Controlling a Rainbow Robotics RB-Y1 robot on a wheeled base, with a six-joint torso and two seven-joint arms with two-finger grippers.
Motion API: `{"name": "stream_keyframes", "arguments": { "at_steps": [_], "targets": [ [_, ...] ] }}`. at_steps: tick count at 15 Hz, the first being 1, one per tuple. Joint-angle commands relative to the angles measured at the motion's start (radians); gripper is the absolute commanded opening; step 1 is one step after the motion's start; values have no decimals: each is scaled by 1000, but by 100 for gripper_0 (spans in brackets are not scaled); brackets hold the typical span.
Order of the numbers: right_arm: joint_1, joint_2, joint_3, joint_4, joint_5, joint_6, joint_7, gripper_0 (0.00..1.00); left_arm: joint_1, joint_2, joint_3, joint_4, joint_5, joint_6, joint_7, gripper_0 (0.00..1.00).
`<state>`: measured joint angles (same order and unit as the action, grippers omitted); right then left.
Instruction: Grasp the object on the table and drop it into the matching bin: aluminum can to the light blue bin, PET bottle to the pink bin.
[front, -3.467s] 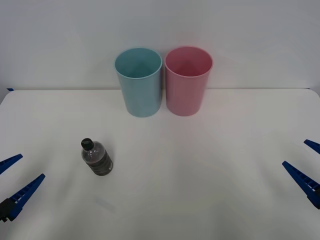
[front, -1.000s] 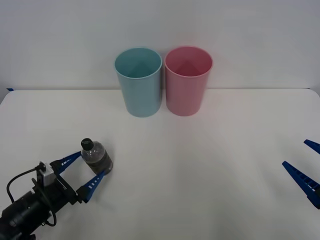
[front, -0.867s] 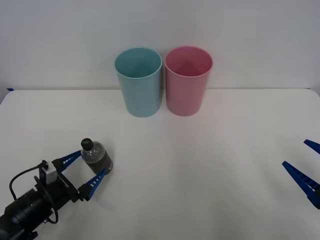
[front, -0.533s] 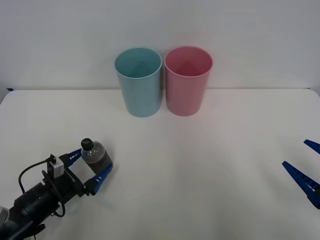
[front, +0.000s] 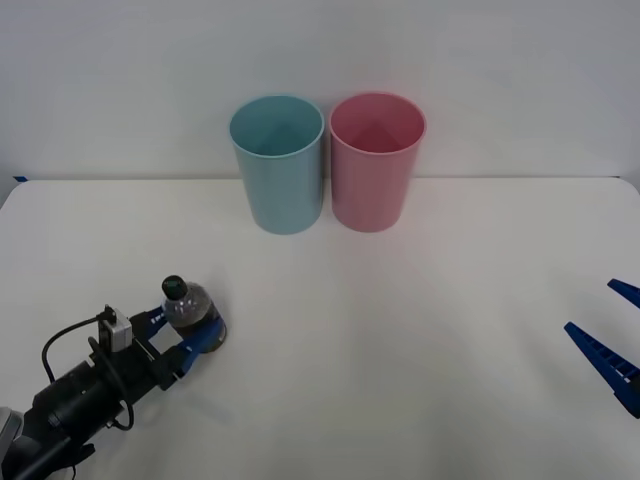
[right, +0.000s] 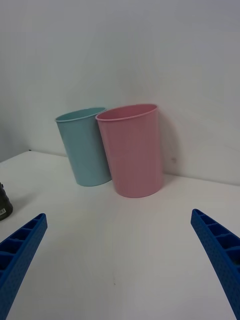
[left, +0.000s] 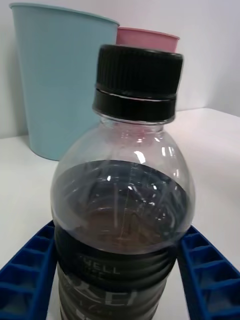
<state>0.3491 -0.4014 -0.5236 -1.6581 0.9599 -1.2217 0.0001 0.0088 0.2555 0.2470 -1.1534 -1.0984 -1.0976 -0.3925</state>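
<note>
Bottle (front: 192, 317): upright on the table (front: 420, 330), lower left of the front frame, black cap up, dark label band round the body. Standing well apart from both bins. Clamped on either side by the left gripper (front: 180, 334), blue fingers (left: 27, 267) pressed against the label band in the left wrist view, one to each side. Not yet lifted, judging from the base sitting level with the tabletop.

Blue bin (front: 277, 163) and pink bin (front: 376, 160): side by side at upper centre of the front frame, just beside each other, against the white wall, both open-topped and upright. Nothing visible inside either from the front. In the left wrist view, blue bin (left: 60, 80) looming behind the bottle (left: 122, 200), pink bin (left: 150, 40) peeking over beyond the cap.

Right gripper (front: 618, 335): parked at the lower right edge of the front frame, fingers spread wide, holding nothing. Same spread seen in the right wrist view, with both bins between the fingers and farther off.

Progress, as a judgement: grasp made or nearly made; lift, carry across to upper centre, and release over the pink bin all left to do. Roughly the first third done.
</note>
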Motion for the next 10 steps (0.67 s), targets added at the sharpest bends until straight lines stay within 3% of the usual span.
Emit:
{"name": "stream_keyframes", "arguments": {
  "at_steps": [1,10],
  "targets": [
    [0,0,0,0,0,0,0,100,-1,1,0,0,3,-1,1,0],
    [0,0,0,0,0,0,0,100,11,45,1,-25,87,-25,35,0]
  ]
}}
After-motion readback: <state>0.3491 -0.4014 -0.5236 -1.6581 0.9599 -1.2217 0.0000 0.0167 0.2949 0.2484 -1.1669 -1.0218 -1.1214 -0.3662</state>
